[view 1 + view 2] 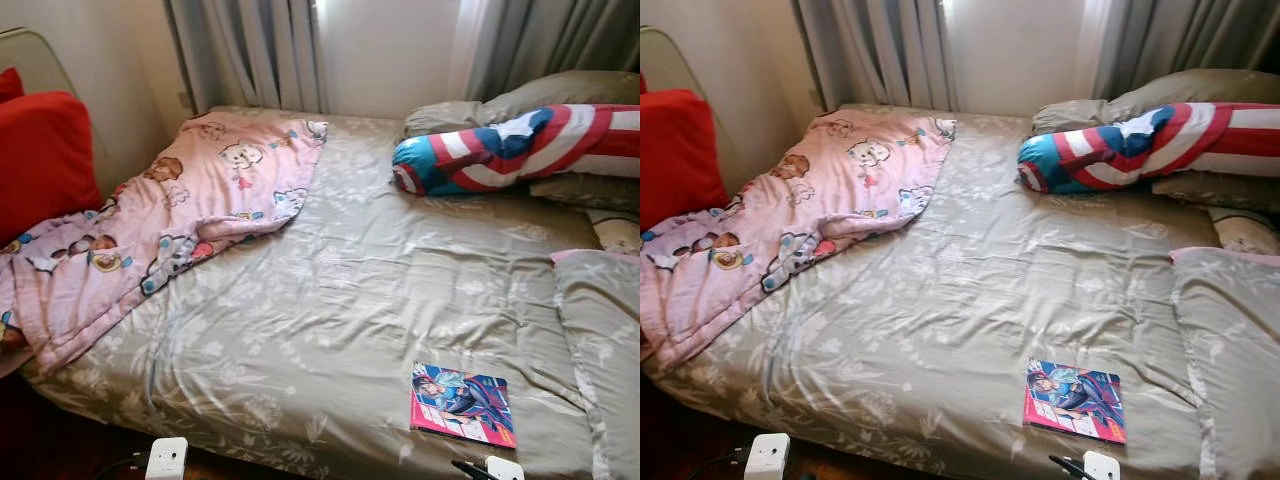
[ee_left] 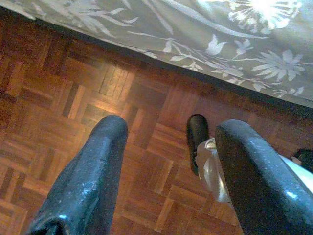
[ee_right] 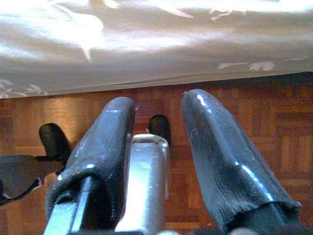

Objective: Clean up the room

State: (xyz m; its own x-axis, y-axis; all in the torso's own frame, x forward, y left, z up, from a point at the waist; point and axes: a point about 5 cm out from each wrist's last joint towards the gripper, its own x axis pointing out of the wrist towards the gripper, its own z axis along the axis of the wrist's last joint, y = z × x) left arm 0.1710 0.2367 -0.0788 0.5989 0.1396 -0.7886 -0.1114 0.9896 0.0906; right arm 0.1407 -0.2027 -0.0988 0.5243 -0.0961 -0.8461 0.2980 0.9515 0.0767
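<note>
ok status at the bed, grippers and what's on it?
Left gripper and right gripper open, empty, low over parquet. Comic book near bed edge; pink blanket rumpled at left. Nothing blocking the book.

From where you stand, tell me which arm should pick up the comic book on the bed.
Right. The comic book lies at the near edge of the bed, toward the robot's right. The right gripper hangs open over the floor just below that edge; the left gripper, also open, would probably need a reach across.
</note>
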